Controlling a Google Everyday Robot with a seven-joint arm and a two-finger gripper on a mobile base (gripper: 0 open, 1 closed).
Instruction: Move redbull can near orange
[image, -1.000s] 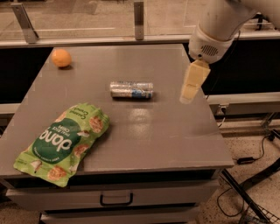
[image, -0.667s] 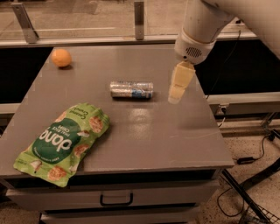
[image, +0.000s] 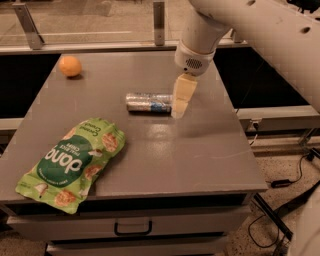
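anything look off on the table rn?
The can lies on its side mid-table, the claw at its end farther from the orange. The bag at front left seems to overhang the table edge slightly. Nothing spilled.

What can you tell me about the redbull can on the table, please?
The redbull can is a slim silver metal can with blue patches. It lies on its side on the grey table, long axis running left to right in the view. The gripper hangs at its right-hand end; contact cannot be told.
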